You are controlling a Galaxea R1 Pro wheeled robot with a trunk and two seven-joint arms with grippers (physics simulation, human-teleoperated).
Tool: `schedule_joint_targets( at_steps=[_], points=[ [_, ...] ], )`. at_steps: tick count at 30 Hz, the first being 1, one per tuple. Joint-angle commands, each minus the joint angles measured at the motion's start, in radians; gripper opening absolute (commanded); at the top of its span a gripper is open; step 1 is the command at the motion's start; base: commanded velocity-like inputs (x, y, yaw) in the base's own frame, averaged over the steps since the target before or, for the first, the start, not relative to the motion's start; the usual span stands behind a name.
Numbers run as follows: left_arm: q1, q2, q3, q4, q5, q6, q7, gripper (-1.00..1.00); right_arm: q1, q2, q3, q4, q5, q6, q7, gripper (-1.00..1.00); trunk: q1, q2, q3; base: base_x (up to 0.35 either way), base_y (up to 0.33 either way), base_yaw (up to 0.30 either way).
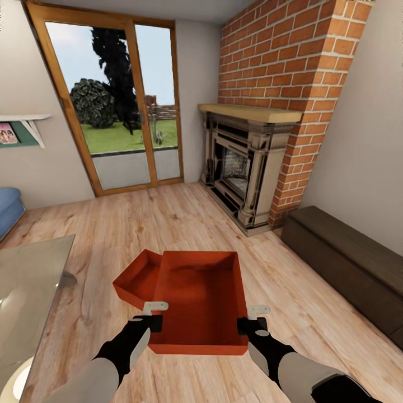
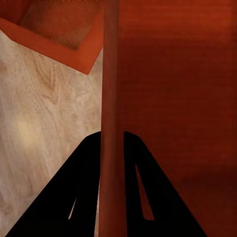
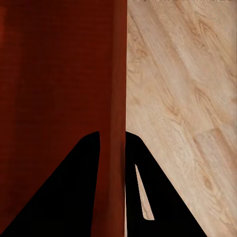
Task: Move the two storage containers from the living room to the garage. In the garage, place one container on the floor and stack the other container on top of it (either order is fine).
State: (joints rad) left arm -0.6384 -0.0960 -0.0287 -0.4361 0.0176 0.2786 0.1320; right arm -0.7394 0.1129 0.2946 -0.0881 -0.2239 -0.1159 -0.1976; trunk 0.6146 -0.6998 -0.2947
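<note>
Both grippers, left (image 1: 155,314) and right (image 1: 251,317), clamp the near storage container's (image 1: 201,296) side walls; the head view shows the fireplace (image 1: 240,168).

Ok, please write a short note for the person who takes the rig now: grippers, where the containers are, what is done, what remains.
Left gripper: shut on the left wall of the near container.
Right gripper: shut on that container's right wall.
The near container is held between both arms, open side up, above the wood plank floor of the living room.
The second container is just behind it to the left, tilted; whether the two touch I cannot tell.
Done: first container gripped.
Left: carry both to the garage, set one down, stack the other on it.
</note>
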Motion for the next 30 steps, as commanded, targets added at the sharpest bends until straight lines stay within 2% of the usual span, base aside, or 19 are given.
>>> schedule_joint_targets(
  at_steps=[1, 30],
  points=[
    [-0.001, -0.001, 0.010, -0.006, -0.013, 0.005, 0.009, -1.00, 0.000, 0.001, 0.012, 0.003, -0.020, -0.001, 0.003, -1.00, 0.000, -0.001, 0.000, 0.000, 0.000, -0.001],
    [-0.001, -0.001, 0.010, -0.006, -0.016, -0.002, 0.009, -1.00, 0.000, 0.001, 0.012, 0.002, -0.020, -0.001, 0.003, -1.00, 0.000, -0.001, 0.045, 0.000, 0.000, 0.000]
  ],
)
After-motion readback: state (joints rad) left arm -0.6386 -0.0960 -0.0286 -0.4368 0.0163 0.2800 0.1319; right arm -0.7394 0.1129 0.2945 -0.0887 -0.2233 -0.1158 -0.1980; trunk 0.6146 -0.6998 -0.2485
